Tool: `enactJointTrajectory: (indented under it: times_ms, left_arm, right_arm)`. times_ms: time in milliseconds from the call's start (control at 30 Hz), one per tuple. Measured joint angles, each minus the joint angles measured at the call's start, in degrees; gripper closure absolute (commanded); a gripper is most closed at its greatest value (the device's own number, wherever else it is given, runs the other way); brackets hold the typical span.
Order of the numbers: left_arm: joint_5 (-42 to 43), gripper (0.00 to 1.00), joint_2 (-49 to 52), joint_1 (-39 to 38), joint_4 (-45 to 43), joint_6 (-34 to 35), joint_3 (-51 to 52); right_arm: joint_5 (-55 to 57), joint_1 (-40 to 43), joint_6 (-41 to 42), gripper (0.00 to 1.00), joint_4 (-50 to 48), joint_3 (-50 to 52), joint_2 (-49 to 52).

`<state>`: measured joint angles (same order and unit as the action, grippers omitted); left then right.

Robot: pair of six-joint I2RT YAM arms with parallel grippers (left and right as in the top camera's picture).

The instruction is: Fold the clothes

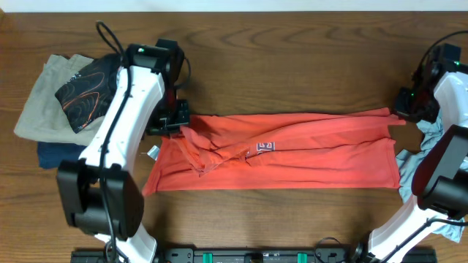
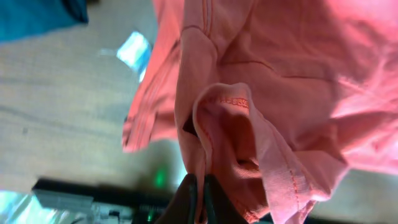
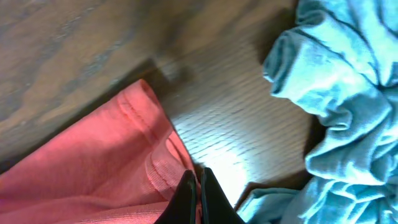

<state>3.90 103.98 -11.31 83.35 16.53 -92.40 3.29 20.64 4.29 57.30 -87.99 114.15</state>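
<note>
- Far left of the brown wooden tabletop: a stack of folded garments, with khaki cloth, black cloth with an orange line print on top, and navy cloth beneath. Judged finished.
- Left jaws: clenched on a bunched fold at the upper left, collar end of the large coral-red T-shirt.
- The coral T-shirt lies mid-tabletop as a long flat band running left to right. It appears folded lengthwise already; the crosswise folds are not yet made.
- Right jaws: clenched on the hem corner at the band's upper right end.
- Crumpled pale blue-grey shirt: just beside the band's right end, unfolded. Probably next in line.
- Left wrist view alone shows the stitched seam of the pinched fold; overhead, the arm hides that grip.
- Right wrist view alone shows the doubled hem running into the jaws, with bare wood between coral and blue cloth.
- Only the overhead view takes in the stack and the whole band.
</note>
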Motion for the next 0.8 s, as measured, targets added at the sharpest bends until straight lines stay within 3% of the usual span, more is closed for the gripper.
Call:
enactJointTrajectory:
  times_ms: [333, 800]
  left_arm:
    - [0.42, 0.94, -0.5, -0.02, 8.9, 0.0, 0.02]
    - [0.44, 0.94, -1.57, -0.81, 9.01, -0.02, 4.35]
  right_arm:
    - [1.36, 0.07, -0.52, 0.99, 2.4, 0.0, 0.0]
    - [3.89, 0.07, -0.68, 0.99, 5.6, 0.0, 0.0]
